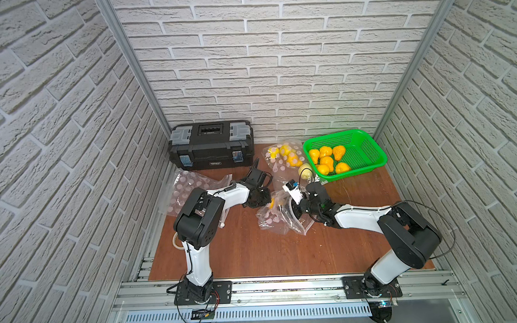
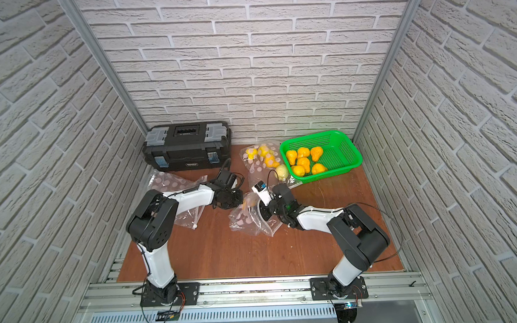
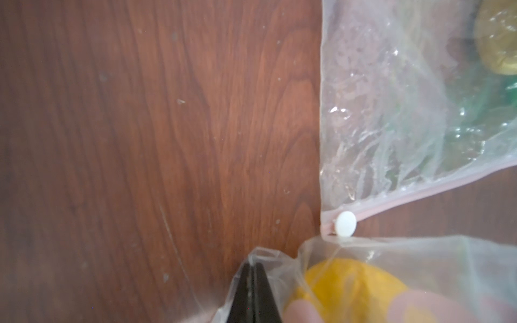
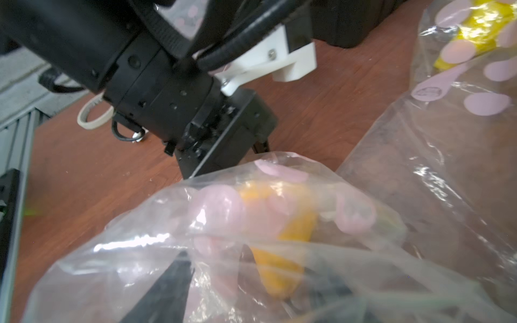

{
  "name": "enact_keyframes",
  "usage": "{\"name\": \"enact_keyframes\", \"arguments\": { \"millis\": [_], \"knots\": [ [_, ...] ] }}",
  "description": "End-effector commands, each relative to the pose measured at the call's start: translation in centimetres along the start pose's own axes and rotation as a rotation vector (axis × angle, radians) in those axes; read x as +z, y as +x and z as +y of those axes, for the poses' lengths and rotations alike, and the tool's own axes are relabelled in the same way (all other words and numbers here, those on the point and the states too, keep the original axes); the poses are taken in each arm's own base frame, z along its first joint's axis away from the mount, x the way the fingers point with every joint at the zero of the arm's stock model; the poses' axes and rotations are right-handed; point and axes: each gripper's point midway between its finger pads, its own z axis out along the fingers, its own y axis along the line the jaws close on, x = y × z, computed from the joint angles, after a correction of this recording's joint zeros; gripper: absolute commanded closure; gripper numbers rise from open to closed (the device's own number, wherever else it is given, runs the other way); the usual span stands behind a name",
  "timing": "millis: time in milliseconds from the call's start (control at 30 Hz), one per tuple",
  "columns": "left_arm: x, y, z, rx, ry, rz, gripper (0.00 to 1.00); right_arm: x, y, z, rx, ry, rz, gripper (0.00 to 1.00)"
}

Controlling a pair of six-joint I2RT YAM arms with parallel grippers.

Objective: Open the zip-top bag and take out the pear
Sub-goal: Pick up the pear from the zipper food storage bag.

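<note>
- A black toolbox (image 1: pixel 211 146) stands at the far left of the table (image 1: pixel 240 253).
- Near it, an empty dotted bag (image 1: pixel 189 183) lies flat, partly under the left arm.
- The left gripper (image 3: pixel 253 268) is closed, pinching an edge of the zip-top bag (image 1: pixel 271 218) at the table's centre.
- The pear (image 4: pixel 279 268) is inside that crumpled bag, just right of the left gripper.
- The right gripper (image 1: pixel 295 210) reaches into the bag from the right. Through the plastic its fingers (image 4: pixel 167 288) show apart, on either side of the pear. I cannot tell whether they press it.
- Farther back, another bag holds yellow fruit.
- At the far right, a green basket (image 1: pixel 367 142) holds six orange pears (image 1: pixel 326 160).
</note>
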Motion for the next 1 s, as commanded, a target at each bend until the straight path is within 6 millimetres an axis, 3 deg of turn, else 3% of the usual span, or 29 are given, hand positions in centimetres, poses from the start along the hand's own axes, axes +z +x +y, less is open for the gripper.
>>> {"name": "enact_keyframes", "arguments": {
  "millis": [0,67,167,300,500,733,833,967],
  "knots": [
    [-0.3,1.4,1.2,0.026,-0.029,0.051,1.00,-0.8,0.7,-1.1,0.022,-0.015,0.007,0.49],
    [-0.4,1.3,0.9,0.034,-0.021,0.052,1.00,-0.7,0.6,-1.5,0.018,-0.017,0.012,0.65],
    [-0.3,1.3,0.7,0.042,-0.013,0.058,1.00,0.0,0.5,-1.6,-0.006,-0.033,0.039,0.79],
    [-0.3,1.2,-0.1,0.060,0.019,0.060,1.00,1.3,0.6,-1.5,-0.023,-0.068,0.051,0.83],
    [0.3,1.4,-1.2,0.085,0.041,0.082,1.00,3.0,0.4,0.1,-0.050,-0.165,0.070,0.75],
    [0.6,1.3,-1.1,0.073,0.029,0.085,1.00,3.1,0.5,2.9,-0.084,-0.243,0.092,0.56],
    [0.6,1.4,-1.3,0.075,0.031,0.089,1.00,3.3,0.9,3.3,-0.087,-0.242,0.112,0.44],
    [0.7,1.5,-1.6,0.080,0.033,0.091,1.00,4.4,2.0,3.1,-0.077,-0.221,0.156,0.39]
  ]
}}
